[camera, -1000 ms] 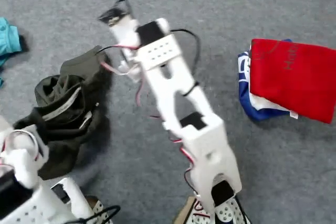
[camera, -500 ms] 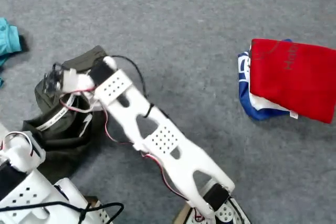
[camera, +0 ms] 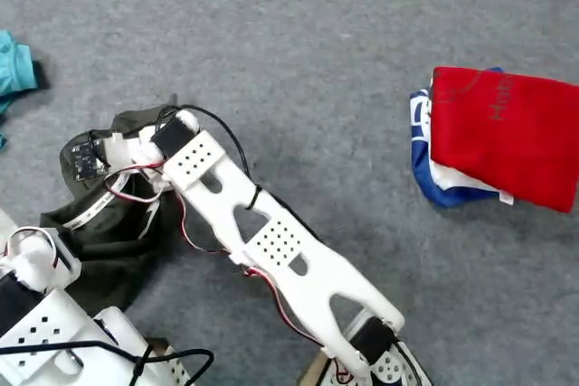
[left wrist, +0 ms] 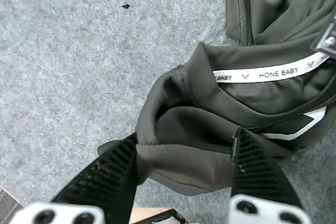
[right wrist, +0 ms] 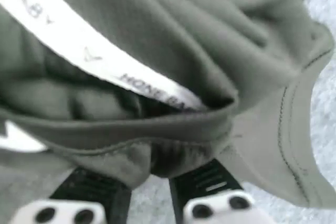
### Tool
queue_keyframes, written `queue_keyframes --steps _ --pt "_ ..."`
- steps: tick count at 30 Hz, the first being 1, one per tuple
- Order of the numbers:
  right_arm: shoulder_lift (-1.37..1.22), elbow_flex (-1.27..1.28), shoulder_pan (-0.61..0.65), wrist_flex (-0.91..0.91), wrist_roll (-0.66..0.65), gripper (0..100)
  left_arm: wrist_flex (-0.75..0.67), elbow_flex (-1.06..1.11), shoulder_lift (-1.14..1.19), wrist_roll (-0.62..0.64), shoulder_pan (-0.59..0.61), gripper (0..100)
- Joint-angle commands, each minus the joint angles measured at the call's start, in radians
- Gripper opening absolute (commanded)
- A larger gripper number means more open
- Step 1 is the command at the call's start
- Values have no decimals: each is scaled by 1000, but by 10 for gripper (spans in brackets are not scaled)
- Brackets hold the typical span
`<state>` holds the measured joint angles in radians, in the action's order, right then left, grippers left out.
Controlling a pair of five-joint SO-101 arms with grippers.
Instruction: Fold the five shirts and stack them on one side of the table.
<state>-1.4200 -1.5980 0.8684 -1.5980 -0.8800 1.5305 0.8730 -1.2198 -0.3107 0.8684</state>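
A crumpled olive shirt (camera: 118, 223) with a white neck tape lies at the table's left front. My right arm stretches across to it. The right gripper (camera: 86, 160) sits on the shirt's far part, and in the right wrist view it (right wrist: 149, 187) is shut on a bunched fold of the olive shirt (right wrist: 173, 77). My left gripper (camera: 36, 255) is at the shirt's near left edge. In the left wrist view it (left wrist: 184, 174) stands open, with a folded hem of the olive shirt (left wrist: 184, 145) between its fingers (left wrist: 113, 177).
A folded red shirt (camera: 502, 137) tops a stack at the right, over a blue and white shirt (camera: 423, 169). A teal shirt (camera: 14, 70) pokes in at the left edge. Bare grey table (camera: 344, 61) spreads across the middle and back.
The right arm swung from the middle of the table leftwards and lowered its gripper onto the olive shirt. The shirt has bunched slightly under it. The left arm shifted a little.
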Motion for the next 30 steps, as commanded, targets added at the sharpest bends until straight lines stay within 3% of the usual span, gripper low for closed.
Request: queue_keyframes --steps 1,11,17,23,30 --pt "41 -61 -54 -144 -11 2 -74 0 2 11 5 247" --pt "383 90 -180 -190 103 2 -311 -28 4 229 2 247" --pt "799 621 -191 -190 166 2 -330 -129 5 338 -71 250" --pt "1245 1234 -222 -190 315 2 -325 -203 5 387 -74 250" --pt "1517 1673 -415 -190 345 2 -262 -207 4 384 -71 250"
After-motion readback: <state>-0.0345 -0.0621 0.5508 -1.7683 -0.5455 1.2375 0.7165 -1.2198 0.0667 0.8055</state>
